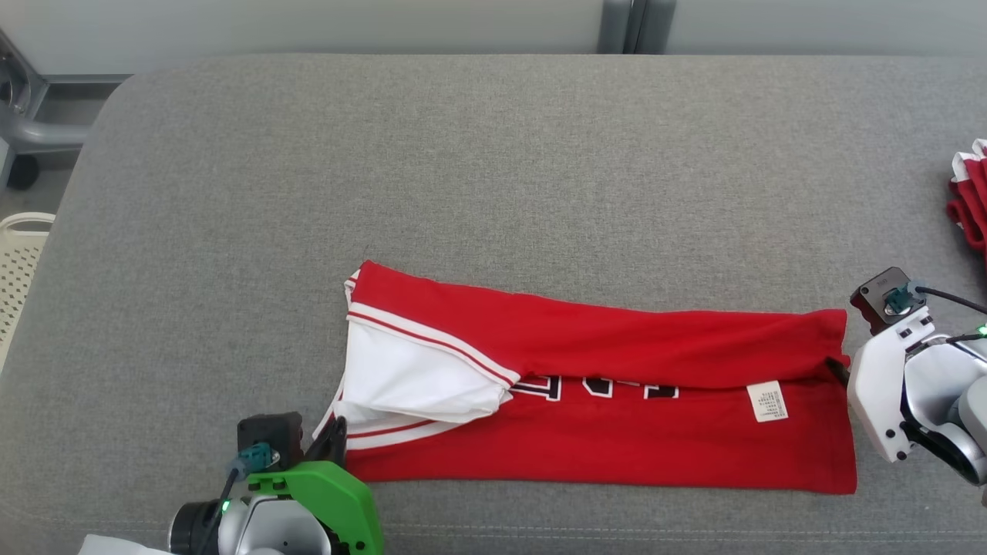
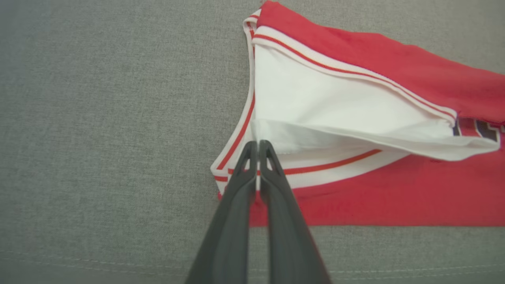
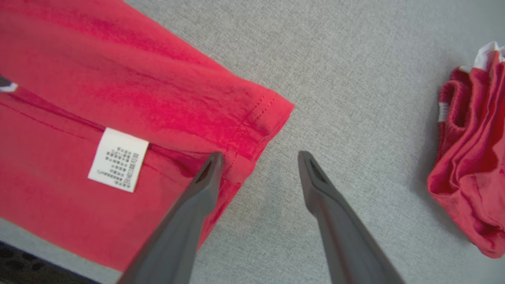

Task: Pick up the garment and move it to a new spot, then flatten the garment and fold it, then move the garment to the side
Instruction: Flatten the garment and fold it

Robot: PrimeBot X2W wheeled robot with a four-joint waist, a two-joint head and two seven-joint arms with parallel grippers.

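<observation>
The garment (image 1: 601,401) is a red jersey with white, red-striped trim. It lies folded lengthwise on the grey cushion (image 1: 493,154), with black lettering and a white label (image 1: 767,401) showing. My left gripper (image 1: 333,433) sits at its left end. In the left wrist view its fingers are pressed together, and the left gripper (image 2: 258,144) is shut and holds no cloth. My right gripper (image 3: 260,157) stands open at the garment's (image 3: 118,98) right hem. One finger is over the hem corner and the other over bare cushion.
A second bundle of red and white cloth (image 1: 971,200) lies at the right edge of the cushion, also seen as a crumpled heap (image 3: 469,157) in the right wrist view. A white perforated basket (image 1: 19,262) stands off the left side.
</observation>
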